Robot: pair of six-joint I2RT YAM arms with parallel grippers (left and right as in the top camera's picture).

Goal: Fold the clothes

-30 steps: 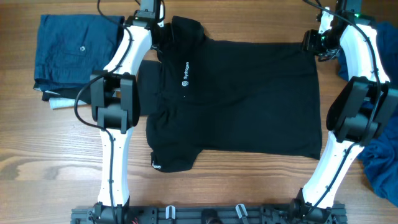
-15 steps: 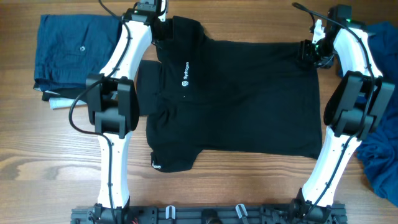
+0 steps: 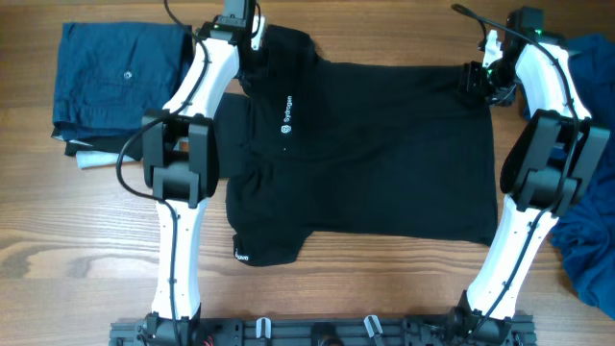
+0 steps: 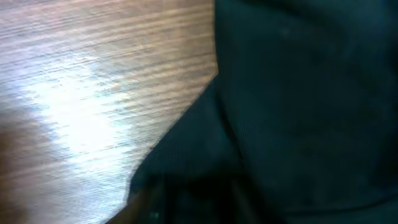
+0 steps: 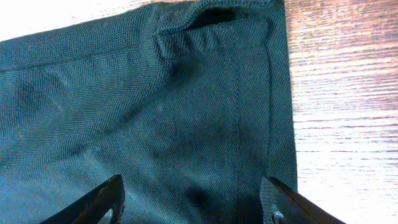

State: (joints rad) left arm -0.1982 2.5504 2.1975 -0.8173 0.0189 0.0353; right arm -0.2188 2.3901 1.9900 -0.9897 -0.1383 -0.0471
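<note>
A wooden table [image 3: 77, 240] carried a black polo shirt [image 3: 384, 154] spread flat across its middle, logo side up. A folded blue garment [image 3: 110, 77] lay at the far left corner, and a crumpled blue garment [image 3: 586, 250] lay at the right edge.

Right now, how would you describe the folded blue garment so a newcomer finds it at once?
On the wooden table, look to the far left corner, left of the big black shirt spread flat in the middle. The folded blue garment lies there as a neat rectangle with one small button showing; the other blue cloth, at the right edge, is crumpled.
</note>
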